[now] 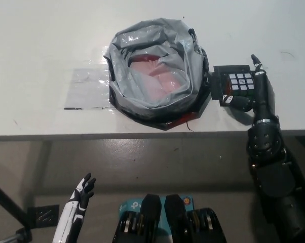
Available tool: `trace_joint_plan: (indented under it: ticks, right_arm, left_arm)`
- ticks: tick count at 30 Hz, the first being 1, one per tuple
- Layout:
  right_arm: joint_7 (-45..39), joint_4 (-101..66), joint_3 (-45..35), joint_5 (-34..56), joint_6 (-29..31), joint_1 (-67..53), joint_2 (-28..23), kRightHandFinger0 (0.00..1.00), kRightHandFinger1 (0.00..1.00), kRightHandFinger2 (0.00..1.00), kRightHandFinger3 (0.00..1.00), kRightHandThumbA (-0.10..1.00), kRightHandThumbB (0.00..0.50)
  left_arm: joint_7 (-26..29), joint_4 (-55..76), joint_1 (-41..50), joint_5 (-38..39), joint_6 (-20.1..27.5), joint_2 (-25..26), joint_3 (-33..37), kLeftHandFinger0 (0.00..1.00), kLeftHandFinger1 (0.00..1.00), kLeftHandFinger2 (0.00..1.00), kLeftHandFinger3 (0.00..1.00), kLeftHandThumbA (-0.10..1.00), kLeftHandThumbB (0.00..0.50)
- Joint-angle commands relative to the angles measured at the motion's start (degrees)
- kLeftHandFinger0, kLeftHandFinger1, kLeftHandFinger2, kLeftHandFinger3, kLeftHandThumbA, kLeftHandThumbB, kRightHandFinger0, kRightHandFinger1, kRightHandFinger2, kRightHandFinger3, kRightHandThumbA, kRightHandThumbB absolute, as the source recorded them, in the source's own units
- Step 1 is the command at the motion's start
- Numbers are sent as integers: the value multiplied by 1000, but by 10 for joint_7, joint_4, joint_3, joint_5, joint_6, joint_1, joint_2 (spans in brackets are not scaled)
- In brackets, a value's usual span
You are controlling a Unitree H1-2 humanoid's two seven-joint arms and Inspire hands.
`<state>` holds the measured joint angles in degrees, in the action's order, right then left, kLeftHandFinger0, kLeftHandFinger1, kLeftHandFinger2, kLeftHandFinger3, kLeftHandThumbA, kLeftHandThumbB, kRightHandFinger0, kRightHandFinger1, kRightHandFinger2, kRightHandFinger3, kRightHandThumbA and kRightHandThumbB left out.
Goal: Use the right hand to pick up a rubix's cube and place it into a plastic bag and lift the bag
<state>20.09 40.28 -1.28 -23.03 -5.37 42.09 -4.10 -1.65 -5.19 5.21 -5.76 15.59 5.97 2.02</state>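
A Rubik's cube (239, 84) with a white top face sits on a black square mat (219, 77) at the right of the white table. Left of it stands a grey plastic bag (155, 71), its mouth open upward with something pink inside. My black right hand (253, 91) reaches over the table edge and spreads around the cube, one finger along its right side and another at its front; it looks open and whether it touches the cube is unclear. My white left hand (79, 196) rests open low at the bottom left, below the table.
A clear patch of tape or film (89, 89) lies on the table left of the bag. The table's front edge (117, 135) runs across the middle of the picture, with grey floor below it.
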Motion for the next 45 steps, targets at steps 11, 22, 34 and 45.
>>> trace_joint_plan:
  ticks: [11, 22, 34, 45]
  right_arm:
    - [105, 70, -42, 44, 50, 60, 2, 1000, 1000, 1000, 1000, 896, 500]
    - [85, 107, -56, 93, 98, 70, 12, 1000, 1000, 1000, 1000, 826, 484]
    - [62, 167, -69, 142, 161, 85, 14, 1000, 1000, 1000, 1000, 769, 488]
    - [33, 201, -69, 169, 158, 99, 6, 1000, 1000, 1000, 1000, 774, 500]
  left_arm:
    - [7, 3, 5, -16, 35, 10, -2, 1000, 1000, 1000, 1000, 1000, 399]
    - [11, 7, 1, -27, 29, 9, -4, 1000, 1000, 1000, 1000, 1000, 344]
    - [6, 6, -5, -25, 27, 13, -6, 1000, 1000, 1000, 1000, 1000, 323]
    - [6, 14, -2, -26, 16, 11, -5, 1000, 1000, 1000, 1000, 1000, 303]
